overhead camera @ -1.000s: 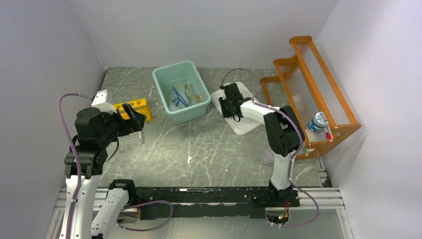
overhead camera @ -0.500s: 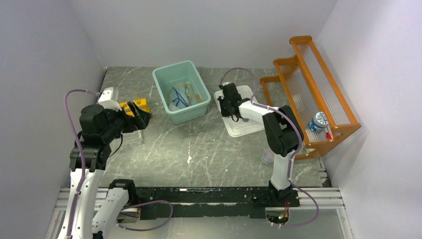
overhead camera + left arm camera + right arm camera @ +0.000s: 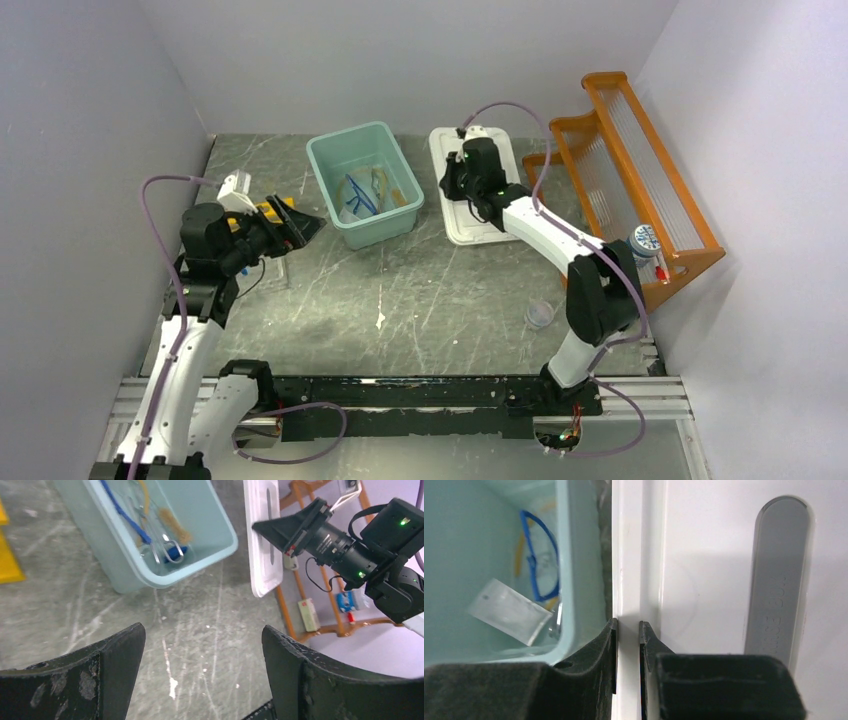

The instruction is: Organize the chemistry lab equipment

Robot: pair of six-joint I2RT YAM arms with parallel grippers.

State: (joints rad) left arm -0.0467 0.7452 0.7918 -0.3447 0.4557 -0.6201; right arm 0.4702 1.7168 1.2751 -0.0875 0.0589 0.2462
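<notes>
The right gripper is clenched on the thin raised rim of the white lid, one finger on either face of the edge that runs alongside the teal bin. That lid is held up above the table just to the right of the bin, with only a narrow strip of grey tabletop between the two. The left gripper is released, its jaws spread wide with nothing between them. It hangs above the table to the left of the bin, near its front corner, and points toward it. Inside the bin lie the blue tubing loop, the silver forceps with their ring handles toward the bin's near right corner, and a tan strip beside them; a clear plastic piece rests by the bin's left wall. The yellow tube rack sits left of the bin, partly hidden behind the left gripper. A clear cup stands on the table well to the right of the bin and nearer the arm bases. The orange shelf stands farther right of the bin, beyond the lid.
</notes>
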